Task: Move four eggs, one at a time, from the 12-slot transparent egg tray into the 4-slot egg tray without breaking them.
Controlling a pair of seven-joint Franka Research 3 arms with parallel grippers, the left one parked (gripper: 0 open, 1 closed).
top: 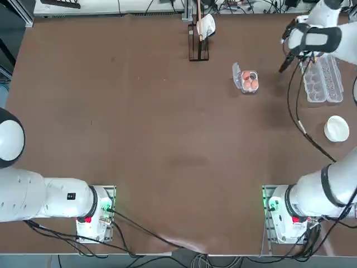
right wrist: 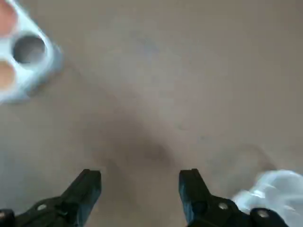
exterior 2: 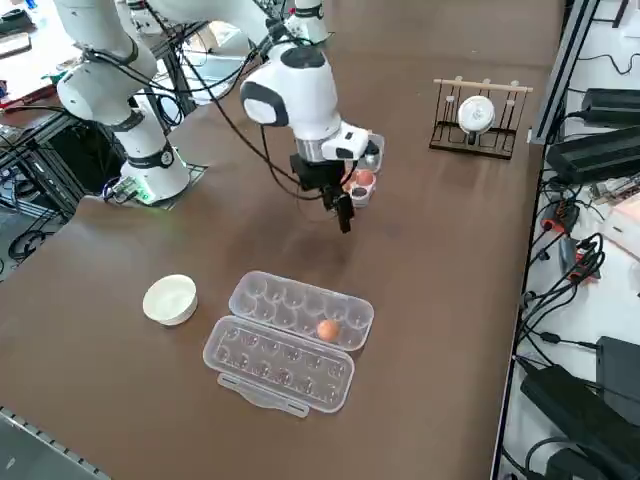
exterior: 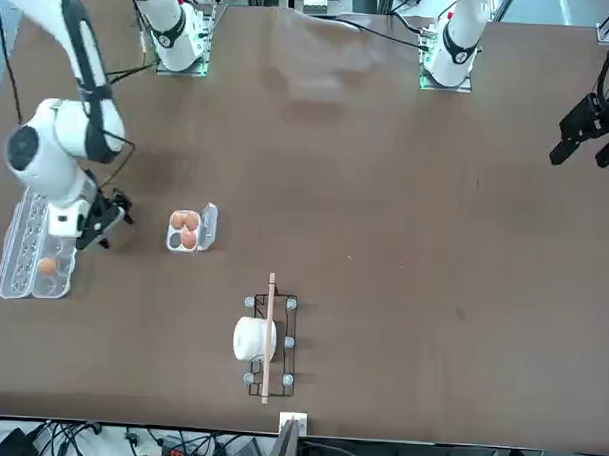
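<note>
Your right gripper (right wrist: pixel 139 189), fingers apart and empty, hangs between trays; centre them over the last egg (exterior 2: pixel 327 329) in the 12-slot transparent egg tray (exterior 2: pixel 290 340); descend slowly; close gently.

White round bowl (top: pixel 337 128) sits upright on the brown tabletop (top: pixel 156 134), near the claw (top: pixel 285 62) on its base-ward side. Dark wire rack (top: pixel 198 47) holding a wooden stick and white roll (top: pixel 206 25) stands well apart.

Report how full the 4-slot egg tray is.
Not full: the 4-slot egg tray holds three eggs; one cup is empty.
</note>
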